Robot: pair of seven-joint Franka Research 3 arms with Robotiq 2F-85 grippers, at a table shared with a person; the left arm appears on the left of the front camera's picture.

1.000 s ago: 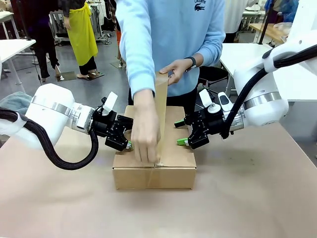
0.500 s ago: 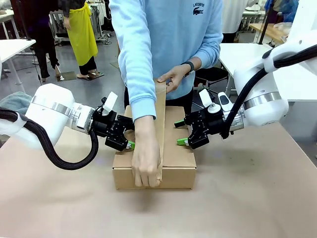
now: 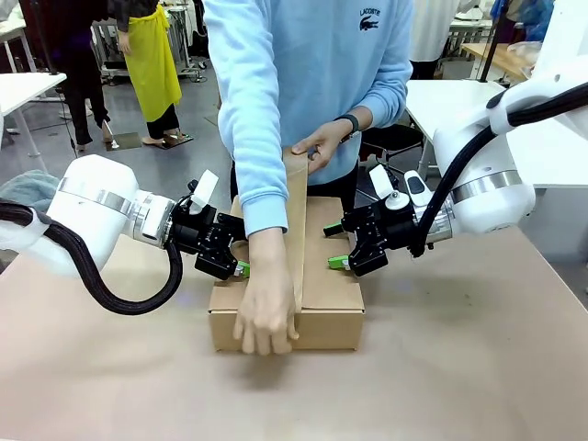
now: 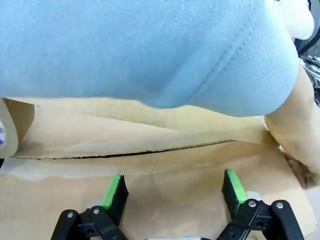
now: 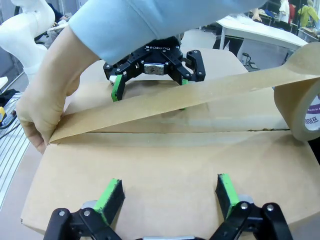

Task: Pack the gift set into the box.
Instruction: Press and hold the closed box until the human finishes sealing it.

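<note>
The box (image 3: 312, 303), plain brown cardboard, sits mid-table with flaps shut. A person's hand (image 3: 265, 317) presses brown tape (image 5: 170, 102) onto its near edge. Left gripper (image 3: 235, 257) and right gripper (image 3: 338, 248), both spread open, press the top; "ROBOTIQ" shows on the left one.

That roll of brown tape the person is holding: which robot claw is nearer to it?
Right. The right gripper sits just below and beside the tape roll; the left gripper is across the box, farther off.

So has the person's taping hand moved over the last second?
Yes: the hand slid from the box top down over its near edge, toward the robot.
</note>
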